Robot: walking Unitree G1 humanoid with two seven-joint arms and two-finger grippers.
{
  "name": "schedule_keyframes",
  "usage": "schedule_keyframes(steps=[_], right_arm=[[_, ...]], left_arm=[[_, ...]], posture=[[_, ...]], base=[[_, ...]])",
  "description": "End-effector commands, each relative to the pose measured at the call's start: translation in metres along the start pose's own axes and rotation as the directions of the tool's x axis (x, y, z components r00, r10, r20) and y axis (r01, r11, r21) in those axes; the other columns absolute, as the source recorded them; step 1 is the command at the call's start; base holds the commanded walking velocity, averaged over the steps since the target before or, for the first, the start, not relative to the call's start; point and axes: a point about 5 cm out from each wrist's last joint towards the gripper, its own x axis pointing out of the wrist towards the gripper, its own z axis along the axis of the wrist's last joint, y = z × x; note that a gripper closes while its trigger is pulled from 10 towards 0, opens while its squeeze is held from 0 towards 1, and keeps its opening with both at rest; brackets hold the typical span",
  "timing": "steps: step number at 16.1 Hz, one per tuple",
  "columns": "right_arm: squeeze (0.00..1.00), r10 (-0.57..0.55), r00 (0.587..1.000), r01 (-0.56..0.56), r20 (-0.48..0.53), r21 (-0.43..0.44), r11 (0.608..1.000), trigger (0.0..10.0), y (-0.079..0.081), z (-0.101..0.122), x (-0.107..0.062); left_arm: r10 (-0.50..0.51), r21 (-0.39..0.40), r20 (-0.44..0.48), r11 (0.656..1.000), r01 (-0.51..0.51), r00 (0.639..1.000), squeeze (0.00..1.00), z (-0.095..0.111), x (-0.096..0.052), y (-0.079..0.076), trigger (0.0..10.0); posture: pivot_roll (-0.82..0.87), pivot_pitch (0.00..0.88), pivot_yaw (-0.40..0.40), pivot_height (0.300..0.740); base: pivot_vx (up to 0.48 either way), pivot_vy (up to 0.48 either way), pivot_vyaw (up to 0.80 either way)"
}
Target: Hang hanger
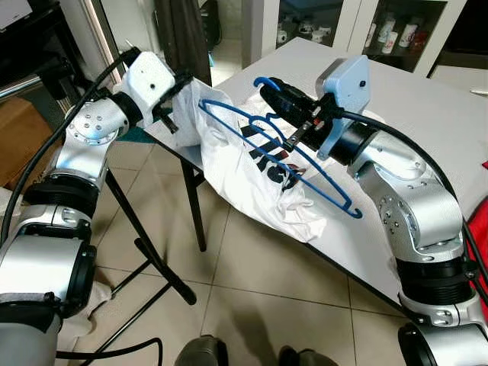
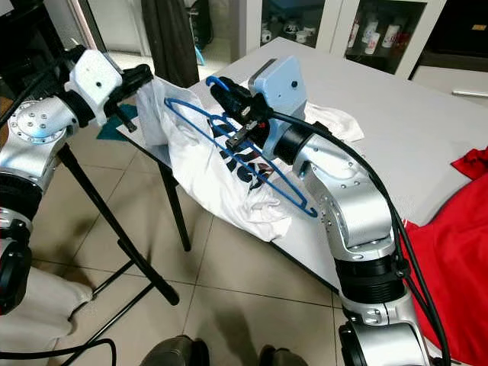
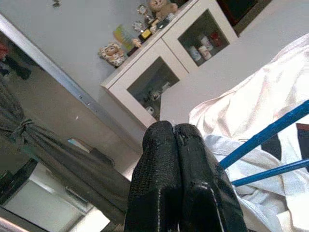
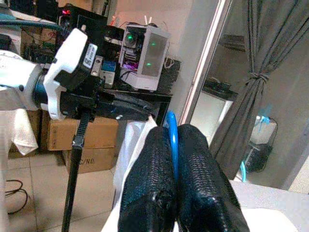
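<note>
White desk point(image 1: 427, 99): runs from the near right to the far left of the scene, its near-left corner standing over a tiled floor point(image 1: 252, 267). Behind it, at the far side, a white glass-door cabinet point(image 1: 366, 30) holding small items; a dark curtain point(image 1: 181, 34) hangs to the far left.

White T-shirt point(image 1: 259, 191) with dark lettering: draped over the desk's near-left edge, part of it hanging down toward the floor.

Red cloth point(image 2: 450, 259): lies on the right end of the desk, well apart from the T-shirt.

Blue hanger point(image 1: 305, 171): outside the T-shirt, lying slanted across it, its hook up at the far end and its lower corner pointing near-right over the desk edge.

Right claw point(image 1: 271, 90): above the T-shirt, black fingers pressed together on the hanger's blue hook; in the right wrist view the blue wire point(image 4: 172, 140) sits pinched between the two fingers.

Left claw point(image 1: 185, 82): at the far-left edge of the T-shirt, fingers closed flat against each other and pinching a fold of the white fabric; in the left wrist view the hanger's blue bars point(image 3: 270, 145) pass just beside the fingertips point(image 3: 166, 145).
</note>
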Motion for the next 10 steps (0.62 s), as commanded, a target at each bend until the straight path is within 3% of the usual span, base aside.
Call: schedule_keyframes(steps=[1,3,6,10], right_arm=[[0.0,0.027,0.999,-0.027,0.017,-0.01,1.0,10.0,0.004,0.004,0.004],[0.0,0.058,0.998,-0.058,0.022,0.001,0.998,10.0,0.017,0.002,0.018],[0.0,0.054,0.998,-0.055,0.006,0.033,0.998,10.0,0.024,-0.009,0.028],[0.0,-0.119,0.993,0.115,0.024,0.144,0.983,10.0,0.021,-0.025,0.04]], left_arm=[[-0.024,0.022,0.01,0.999,0.024,1.0,0.0,0.003,-0.001,0.002,10.0],[-0.064,0.039,0.034,0.997,0.063,0.997,0.0,0.006,0.001,-0.004,10.0],[-0.085,0.038,0.068,0.996,0.082,0.994,0.0,0.009,0.001,-0.008,10.0],[-0.102,0.016,0.101,0.995,0.101,0.99,0.0,0.009,-0.001,-0.016,10.0]], posture=[[-0.07,0.006,0.049,0.74],[-0.07,0.003,0.047,0.74],[-0.06,0.001,0.045,0.74],[-0.06,0.0,0.047,0.74]], base=[[0.0,0.0,0.0],[0.0,0.0,0.0],[0.0,0.0,0.0],[0.0,0.0,0.0]])
